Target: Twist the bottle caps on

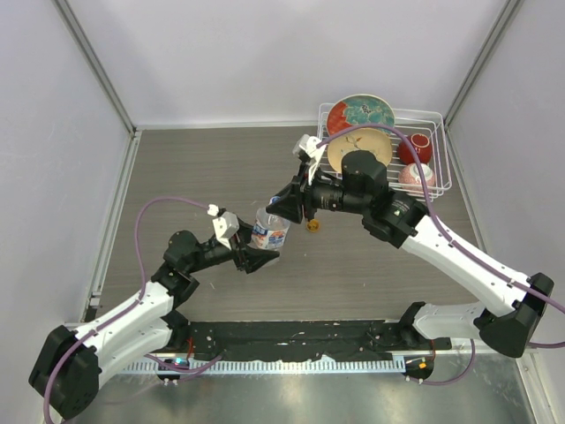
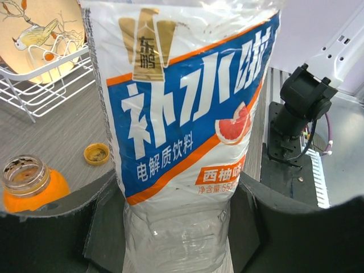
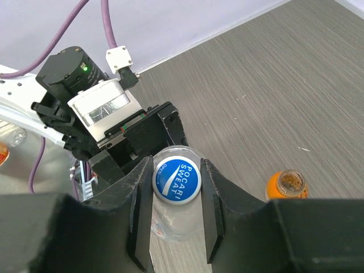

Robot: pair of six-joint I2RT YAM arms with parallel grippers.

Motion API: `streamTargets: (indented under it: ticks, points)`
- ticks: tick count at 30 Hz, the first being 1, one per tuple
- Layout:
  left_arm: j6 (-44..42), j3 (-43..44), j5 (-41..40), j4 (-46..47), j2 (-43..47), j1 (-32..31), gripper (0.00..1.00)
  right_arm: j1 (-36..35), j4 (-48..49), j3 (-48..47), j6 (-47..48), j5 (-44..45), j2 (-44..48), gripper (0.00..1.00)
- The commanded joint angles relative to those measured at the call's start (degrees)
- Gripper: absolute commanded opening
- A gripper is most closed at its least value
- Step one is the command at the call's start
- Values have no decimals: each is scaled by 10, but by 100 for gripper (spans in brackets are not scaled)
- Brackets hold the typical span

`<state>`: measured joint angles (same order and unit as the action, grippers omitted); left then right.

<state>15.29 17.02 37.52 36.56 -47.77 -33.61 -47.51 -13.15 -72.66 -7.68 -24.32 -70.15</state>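
A clear water bottle (image 1: 269, 231) with a blue, white and orange label (image 2: 182, 114) is held upright in the air above the table's middle. My left gripper (image 1: 259, 257) (image 2: 173, 227) is shut on its lower body, one finger on each side. A round cap (image 3: 177, 181), blue-topped with a white rim, sits on the bottle's mouth. My right gripper (image 1: 284, 210) (image 3: 176, 167) reaches over from the right and is shut on that cap, both pads touching its sides. The squat orange bottle (image 1: 312, 226) (image 2: 31, 185) (image 3: 287, 186) stands uncapped just to the right. Its amber cap (image 2: 96, 153) lies upside down on the table beside it.
A white wire rack (image 1: 433, 150) (image 2: 40, 91) at the back right holds patterned plates and red bowls. A black mat (image 1: 300, 340) runs along the near edge between the arm bases. Grey walls close in the table on three sides.
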Motion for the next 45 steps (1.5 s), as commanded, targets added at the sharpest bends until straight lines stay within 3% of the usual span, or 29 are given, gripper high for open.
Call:
streamTargets:
  ticks: [1,5,6,8,9,17,20,28,35,45]
  points:
    - [19,31,-83,32,15,4,21,-6,-16,-16,-2,23,-7,1]
    - [10,23,-118,19,45,17,47,-6,-9,-20,-1,44,-10,1]
    - [9,17,-121,12,52,19,61,-6,-8,-21,0,51,-12,1]
    - [10,11,-123,0,81,30,77,-6,-7,-25,3,64,-17,1]
    - [10,8,-120,-20,93,34,99,-6,-7,-27,2,67,-24,1]
    - [-39,-8,-219,-206,299,35,100,-11,-8,-87,12,81,-83,1]
    - [-74,-3,-311,-228,347,35,100,-18,-12,-119,17,88,-118,1]
    - [-191,85,-596,-315,363,35,100,-54,-26,-241,40,100,-237,1]
    - [-238,96,-684,-304,432,35,100,-81,-36,-365,65,146,-379,1]
    - [-277,185,-754,-296,375,35,100,-125,-62,-578,93,200,-590,1]
